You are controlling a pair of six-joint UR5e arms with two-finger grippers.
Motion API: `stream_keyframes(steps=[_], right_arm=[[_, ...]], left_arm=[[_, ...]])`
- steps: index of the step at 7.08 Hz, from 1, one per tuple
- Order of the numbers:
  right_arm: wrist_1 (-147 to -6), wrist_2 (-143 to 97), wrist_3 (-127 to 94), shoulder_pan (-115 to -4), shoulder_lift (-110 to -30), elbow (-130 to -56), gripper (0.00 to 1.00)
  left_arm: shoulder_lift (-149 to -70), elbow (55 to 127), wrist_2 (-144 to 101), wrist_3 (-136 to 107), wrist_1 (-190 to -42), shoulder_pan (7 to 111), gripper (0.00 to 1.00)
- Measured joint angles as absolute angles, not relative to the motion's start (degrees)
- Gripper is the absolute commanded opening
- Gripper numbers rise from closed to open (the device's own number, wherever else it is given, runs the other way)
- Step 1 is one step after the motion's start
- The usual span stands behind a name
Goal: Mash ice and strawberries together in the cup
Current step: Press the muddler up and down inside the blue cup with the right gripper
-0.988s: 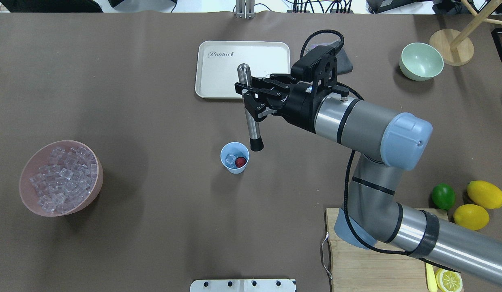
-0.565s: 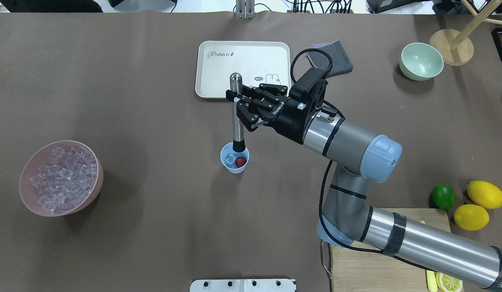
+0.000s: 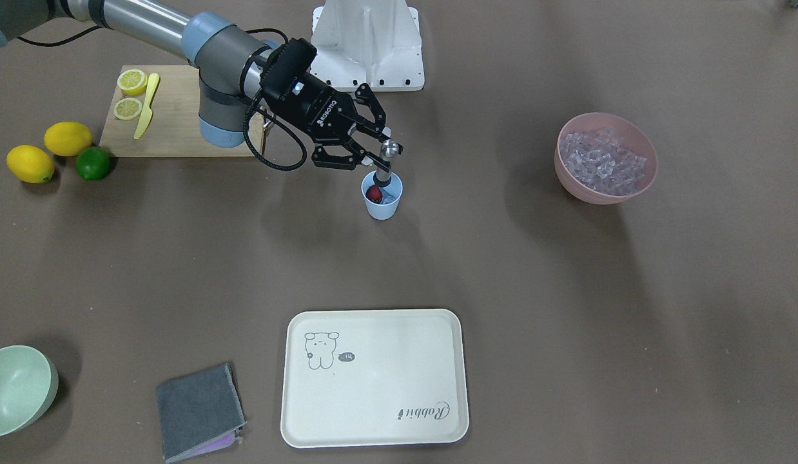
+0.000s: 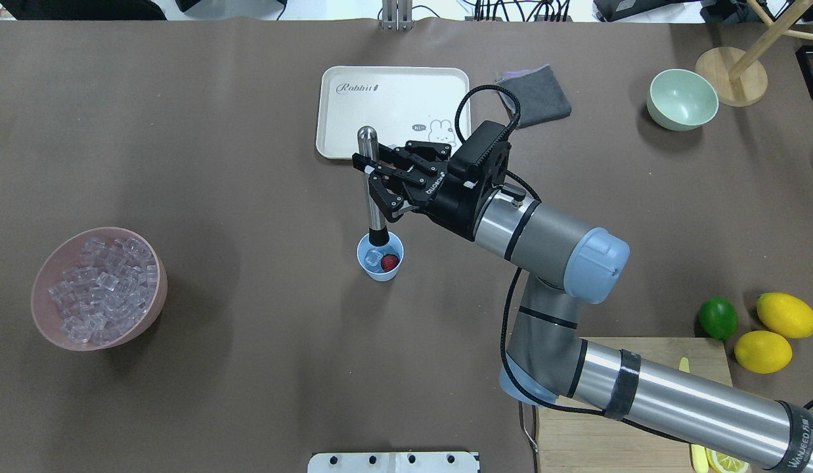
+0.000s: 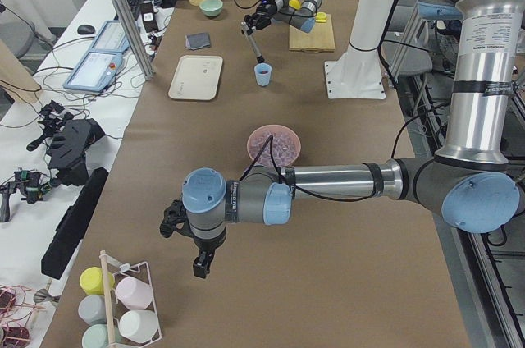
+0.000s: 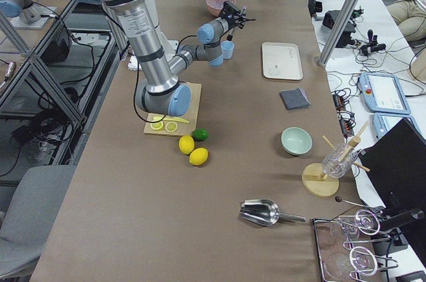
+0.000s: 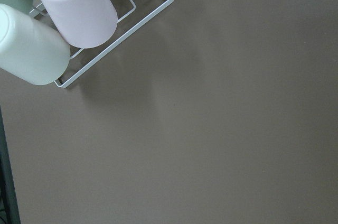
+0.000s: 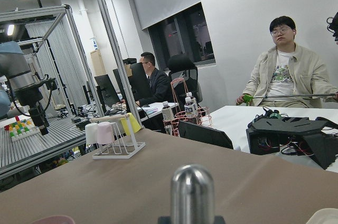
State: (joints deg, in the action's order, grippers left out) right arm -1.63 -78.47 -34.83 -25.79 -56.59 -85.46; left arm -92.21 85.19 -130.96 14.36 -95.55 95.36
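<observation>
Cup sits below the tip of a near-upright muddler, clenched in the outstretched right claw; left claw: empty; whether open or closed, cannot tell.

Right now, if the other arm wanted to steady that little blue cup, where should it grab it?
Probably the cup by its outer wall, about mid-height, coming in level from the robot's left. It stands upright and tapered, the muddler is poised above its mouth, and the right gripper crowds the other side.
</observation>
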Motion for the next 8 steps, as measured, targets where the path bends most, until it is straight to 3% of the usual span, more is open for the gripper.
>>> stream_keyframes(steps=[8], right_arm=[[-1.2,-78.7,-34.8,-23.3,-56.9,-81.0,0.00]], left_arm=[[-92.2,84.4,-131.0,14.4,-95.5,95.4,0.98]])
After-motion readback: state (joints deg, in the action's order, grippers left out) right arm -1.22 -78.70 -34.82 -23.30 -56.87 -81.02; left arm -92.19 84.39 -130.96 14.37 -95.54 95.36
